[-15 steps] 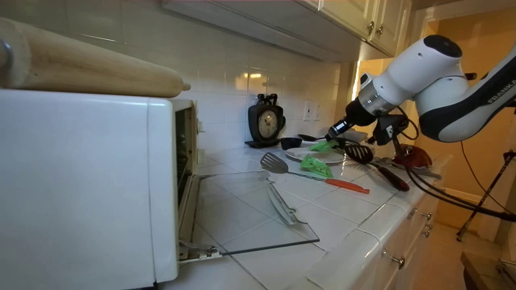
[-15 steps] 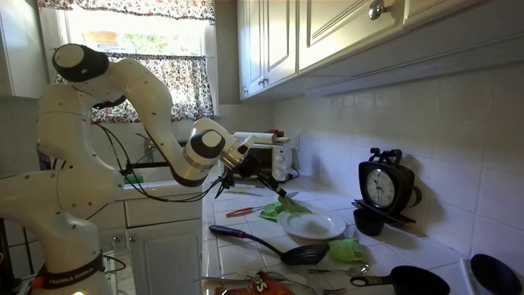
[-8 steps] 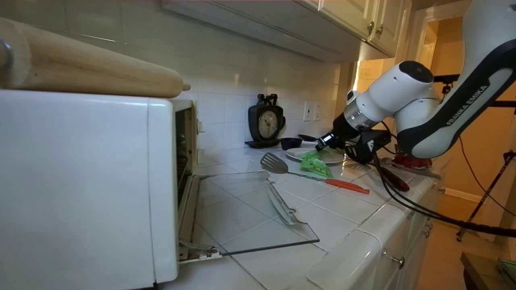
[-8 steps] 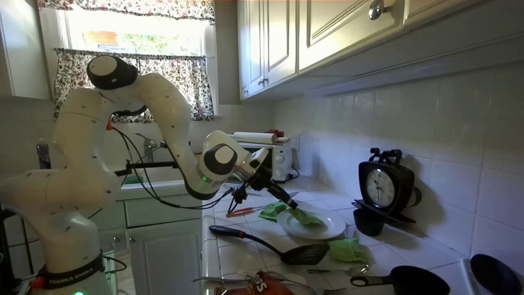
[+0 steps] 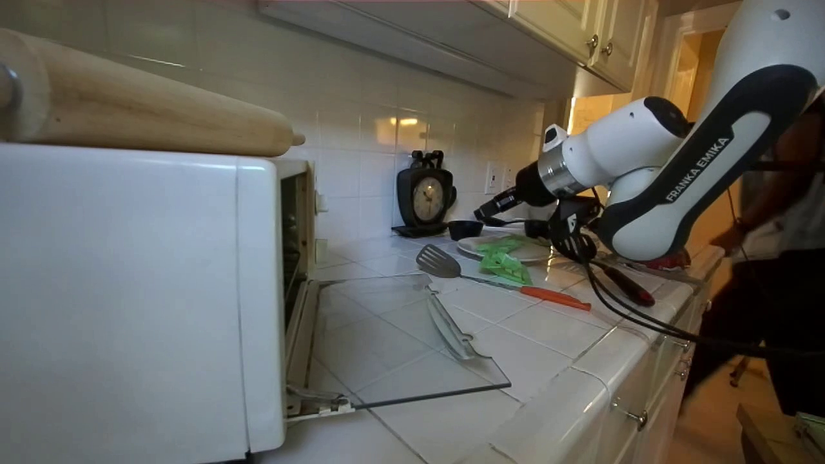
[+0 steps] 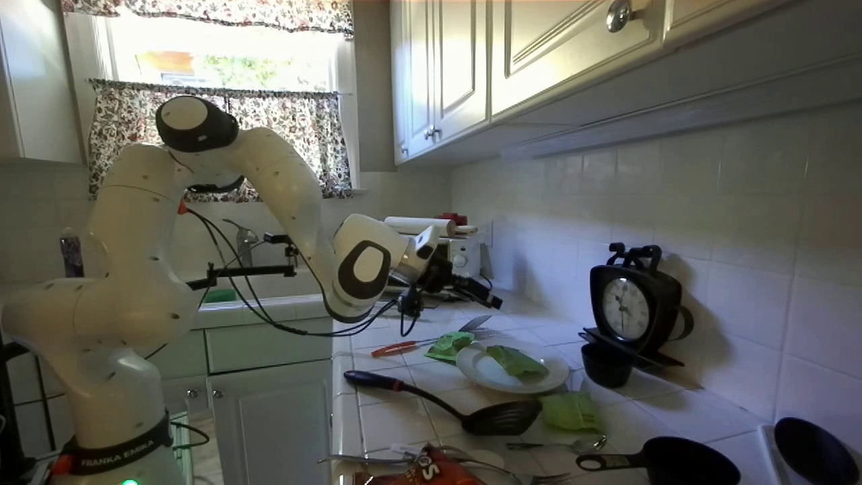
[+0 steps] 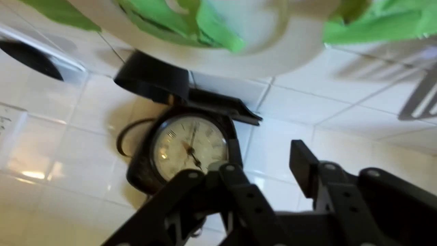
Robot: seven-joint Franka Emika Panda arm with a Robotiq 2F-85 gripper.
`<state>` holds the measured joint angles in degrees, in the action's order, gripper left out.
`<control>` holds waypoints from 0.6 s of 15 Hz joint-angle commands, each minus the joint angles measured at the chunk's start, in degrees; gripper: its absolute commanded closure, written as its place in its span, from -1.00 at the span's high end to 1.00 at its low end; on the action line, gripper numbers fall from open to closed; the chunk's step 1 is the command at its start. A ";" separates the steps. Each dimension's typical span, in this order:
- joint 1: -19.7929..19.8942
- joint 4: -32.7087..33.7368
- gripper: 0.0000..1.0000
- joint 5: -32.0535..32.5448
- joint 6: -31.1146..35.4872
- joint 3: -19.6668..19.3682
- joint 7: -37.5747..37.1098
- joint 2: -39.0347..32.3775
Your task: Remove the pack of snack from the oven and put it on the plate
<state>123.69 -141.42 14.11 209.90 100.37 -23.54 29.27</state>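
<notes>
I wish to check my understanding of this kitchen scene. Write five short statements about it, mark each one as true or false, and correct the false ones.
1. A green packet lies on the white plate. True.
2. The gripper is closed around the green packet. False: the gripper is open and holds nothing.
3. A rolling pin rests on top of the oven. True.
4. The glass door is shut. False: the glass door is lowered open.
5. Only one green packet is visible. False: a second packet and a third packet also show in an exterior view.
</notes>
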 commanded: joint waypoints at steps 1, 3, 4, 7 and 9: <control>-9.63 -1.04 0.48 2.34 -1.20 -6.01 12.87 -13.11; -17.30 -1.13 0.76 13.13 -4.17 -13.74 8.41 -18.00; -21.28 -0.93 0.89 17.34 -5.84 -17.70 8.13 -20.68; -32.75 1.33 1.00 30.34 -11.01 -29.64 5.12 -29.07; -36.25 2.56 1.00 38.88 -10.99 -32.95 1.16 -32.73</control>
<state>93.34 -141.25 41.75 201.54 72.61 -19.00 5.85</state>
